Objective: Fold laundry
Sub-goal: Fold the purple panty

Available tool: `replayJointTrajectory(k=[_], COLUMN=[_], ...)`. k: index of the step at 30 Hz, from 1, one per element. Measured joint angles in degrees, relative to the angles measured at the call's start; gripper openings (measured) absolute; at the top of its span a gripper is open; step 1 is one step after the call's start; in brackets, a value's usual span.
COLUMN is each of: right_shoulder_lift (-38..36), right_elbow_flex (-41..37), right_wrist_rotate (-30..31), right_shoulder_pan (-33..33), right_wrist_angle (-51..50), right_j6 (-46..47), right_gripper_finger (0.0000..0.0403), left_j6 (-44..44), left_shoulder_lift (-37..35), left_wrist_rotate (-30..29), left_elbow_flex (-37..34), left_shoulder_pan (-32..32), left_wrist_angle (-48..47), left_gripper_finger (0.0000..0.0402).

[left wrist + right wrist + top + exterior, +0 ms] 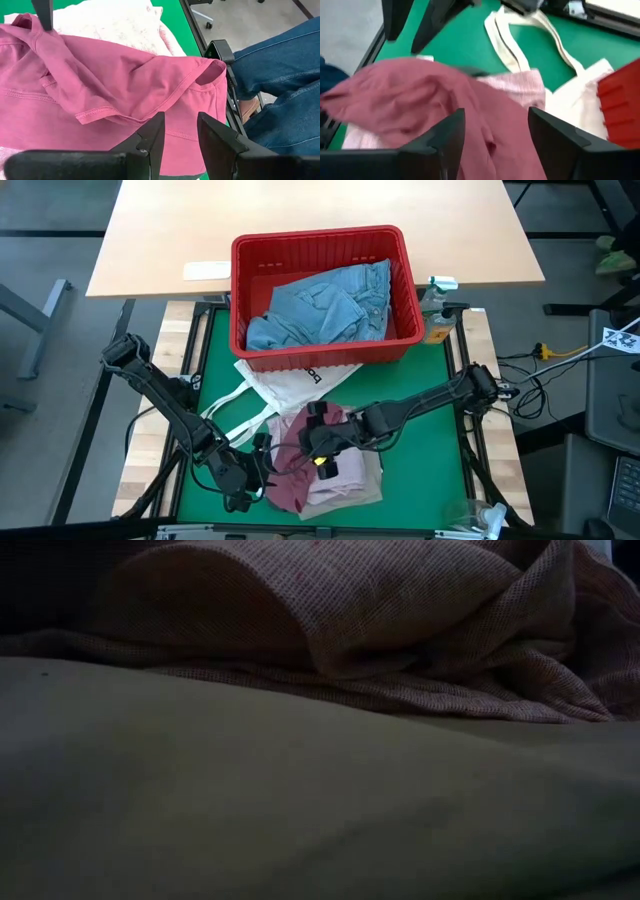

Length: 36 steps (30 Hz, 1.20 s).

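While the pink top (pixel 300 465) lies rumpled on the green surface (pixel 420 450) before the red basket (pixel 322 295), the right gripper (pixel 322 448) is seen above it, fingers apart and empty; the left gripper (pixel 250 488) waits beside, fingers half-parted. Next, an edge must be gripped for folding.

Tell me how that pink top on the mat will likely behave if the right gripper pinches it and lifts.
Probably floppy: the pink top already lies in soft creases with a curled hem, so it should drape and unfold from one pinch. It looks thin, so likely light. It rests partly on a paler garment, which might drag along. The right gripper hangs open over it; the left gripper waits at its edge.
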Motion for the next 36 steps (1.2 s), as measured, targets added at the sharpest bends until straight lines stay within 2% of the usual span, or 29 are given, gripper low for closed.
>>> replayJointTrajectory(k=[5,12,29,32,36], right_shoulder_lift=[0.0,0.4,3.2,3.4,3.4], right_elbow_flex=[1.9,1.9,1.9,1.9,1.9], right_wrist_rotate=[-1.1,-10.7,-14.2,-14.2,-14.2], right_shoulder_pan=[-0.6,-2.8,-4.5,-4.4,-4.5], right_wrist_angle=[-8.2,-14.7,-12.4,-12.5,-12.2], right_j6=[0.8,5.6,6.8,6.8,6.4], right_gripper_finger=[0.0216,0.0214,0.0213,0.0200,0.0153], left_j6=[0.0,0.0,0.0,0.0,0.0], left_shoulder_lift=[0.0,0.0,0.0,0.0,0.0], left_wrist_rotate=[0.0,-0.1,-0.2,-0.2,-0.2], left_elbow_flex=[0.0,0.0,0.0,0.0,0.0], left_shoulder_pan=[0.0,0.0,0.0,0.0,0.0], left_wrist_angle=[0.0,0.0,0.0,0.0,0.0], left_gripper_finger=[0.0110,0.0110,0.0110,0.0110,0.0110])
